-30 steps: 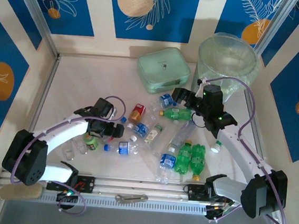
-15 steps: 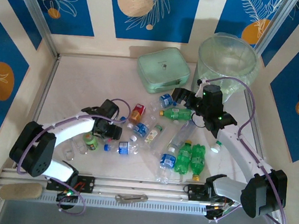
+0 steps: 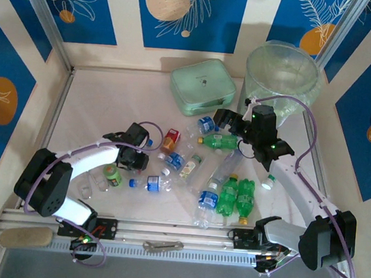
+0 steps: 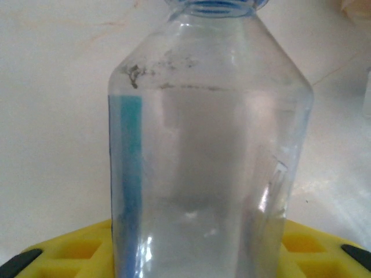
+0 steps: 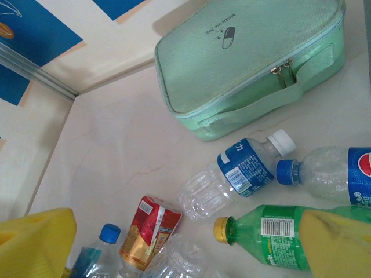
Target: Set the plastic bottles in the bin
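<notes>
One clear bottle (image 4: pixel 208 145) with a blue label strip is clamped in the left hand (image 3: pixel 137 159), neck pointing away from the wrist. Whether it is off the tabletop (image 3: pixel 110 99) cannot be told. The other plastic bottles (image 3: pixel 229 196) lie scattered between and ahead of both hands. The right hand (image 3: pixel 230 122) stands wide and empty over a green bottle (image 5: pixel 272 234). Beyond it, the bin (image 3: pixel 295 90) shows its liner and no discernible bottle, so the task is judged barely begun. The mint-green case (image 5: pixel 249 63) is zipped, contents unseen.

About a dozen plastic bottles (image 3: pixel 206 200): at least three green bottles (image 3: pixel 227 195), one red-labelled bottle (image 3: pixel 170 139). One bin (image 3: pixel 282 89). One mint-green case (image 3: pixel 202 87).
</notes>
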`<state>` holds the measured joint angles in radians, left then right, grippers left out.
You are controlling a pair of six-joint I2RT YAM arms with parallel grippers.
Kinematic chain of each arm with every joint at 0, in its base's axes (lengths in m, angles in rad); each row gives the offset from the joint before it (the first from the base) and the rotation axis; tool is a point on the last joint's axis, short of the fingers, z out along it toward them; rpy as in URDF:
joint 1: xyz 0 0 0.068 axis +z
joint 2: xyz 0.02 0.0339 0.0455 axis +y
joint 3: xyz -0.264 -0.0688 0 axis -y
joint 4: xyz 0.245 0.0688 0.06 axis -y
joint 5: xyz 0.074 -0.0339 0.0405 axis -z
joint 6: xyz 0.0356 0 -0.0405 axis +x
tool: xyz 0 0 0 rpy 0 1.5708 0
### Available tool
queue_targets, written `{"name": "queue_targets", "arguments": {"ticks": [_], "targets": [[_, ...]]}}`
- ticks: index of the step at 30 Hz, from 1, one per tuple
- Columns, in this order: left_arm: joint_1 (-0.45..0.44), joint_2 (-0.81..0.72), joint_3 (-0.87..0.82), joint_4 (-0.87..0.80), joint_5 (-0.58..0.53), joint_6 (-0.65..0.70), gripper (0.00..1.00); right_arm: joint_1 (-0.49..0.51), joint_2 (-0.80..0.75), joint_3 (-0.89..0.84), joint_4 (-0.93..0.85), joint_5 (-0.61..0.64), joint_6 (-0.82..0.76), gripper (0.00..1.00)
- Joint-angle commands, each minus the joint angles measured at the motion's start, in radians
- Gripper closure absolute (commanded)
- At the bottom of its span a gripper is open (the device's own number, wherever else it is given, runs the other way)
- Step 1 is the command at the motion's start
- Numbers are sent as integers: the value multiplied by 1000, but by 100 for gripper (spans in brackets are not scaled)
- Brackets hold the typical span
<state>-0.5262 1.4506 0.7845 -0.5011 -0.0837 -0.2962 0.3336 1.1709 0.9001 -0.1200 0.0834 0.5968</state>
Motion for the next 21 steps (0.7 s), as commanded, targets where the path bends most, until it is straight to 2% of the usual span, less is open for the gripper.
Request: {"name": "queue_targets", "arguments": {"ticks": [1, 5, 11, 16, 21], "targets": [[-7, 2, 16, 22, -17, -6, 57, -5, -3, -8, 3, 8, 16, 1], [-8, -36, 27, 26, -47, 0, 62, -5, 20, 14, 9, -38, 25, 1], [-8, -141, 71, 38, -66, 15, 63, 16, 44, 23, 58, -130, 49, 1], [-7, -224, 101, 159, 68, 17, 63, 56, 67, 31, 138, -253, 77, 1], [-12, -257, 75, 428, 273, -69, 63, 115, 125, 74, 208, -374, 90, 0]]}}
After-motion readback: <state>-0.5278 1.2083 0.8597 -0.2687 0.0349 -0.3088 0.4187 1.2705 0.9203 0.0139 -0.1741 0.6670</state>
